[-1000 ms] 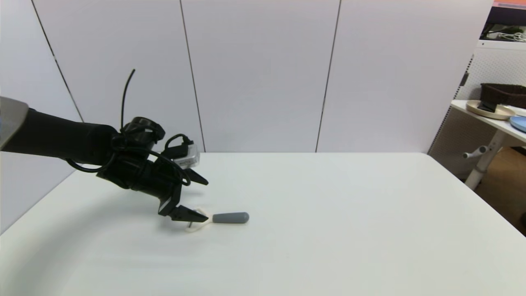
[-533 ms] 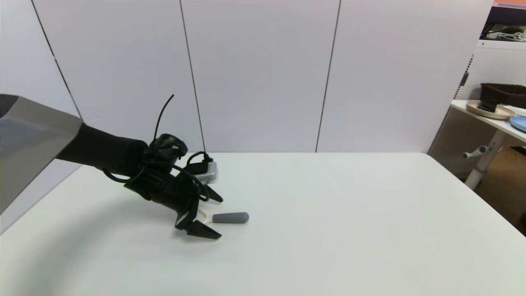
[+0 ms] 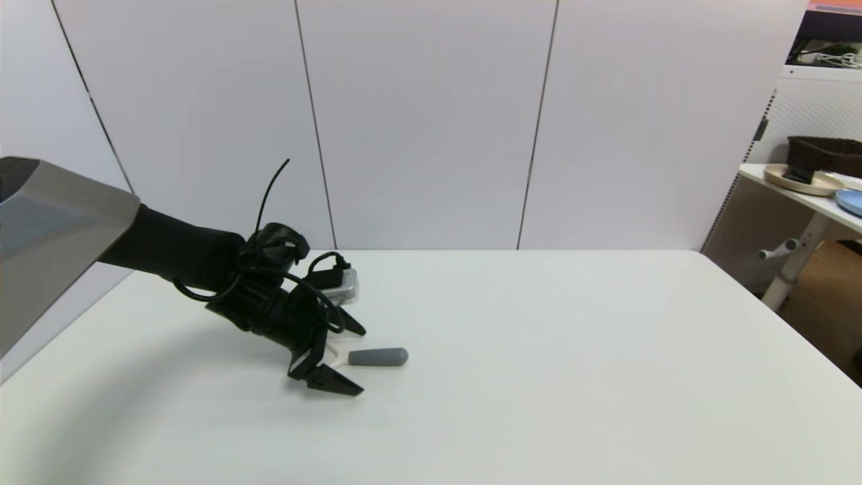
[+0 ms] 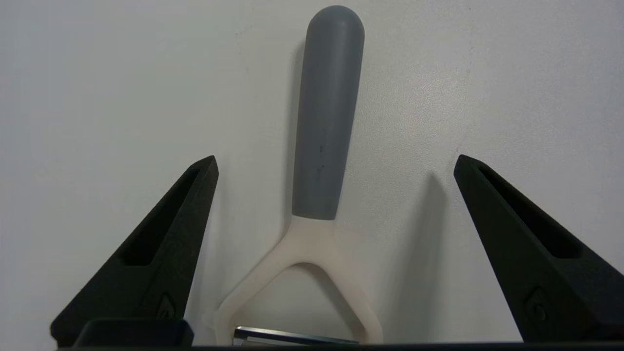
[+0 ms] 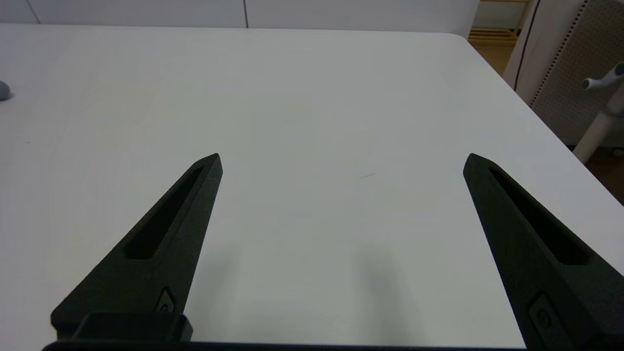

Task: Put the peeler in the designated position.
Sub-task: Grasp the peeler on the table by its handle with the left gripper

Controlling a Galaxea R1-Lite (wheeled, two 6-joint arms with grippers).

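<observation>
The peeler [image 3: 377, 357] lies flat on the white table [image 3: 539, 337], left of the middle, grey handle pointing right and cream forked head toward my left arm. My left gripper [image 3: 362, 360] is open low over the table, one finger on each side of the peeler. In the left wrist view the peeler [image 4: 326, 122] lies centred in the left gripper [image 4: 336, 160], its fingertips [image 4: 204, 175] level with the handle and clear of it. My right gripper [image 5: 342, 156] hangs open and empty over bare tabletop, out of the head view. No mark shows the designated position.
White wall panels [image 3: 431, 121] close the table's far edge. Off the table's right side stands a side table [image 3: 801, 195] with a tan plate [image 3: 801, 178], a blue plate [image 3: 850, 201] and a dark basket [image 3: 825, 151].
My left arm moved right and down, from above the peeler's forked head to straddling it, then almost stopped. The peeler has stayed where it lay.
</observation>
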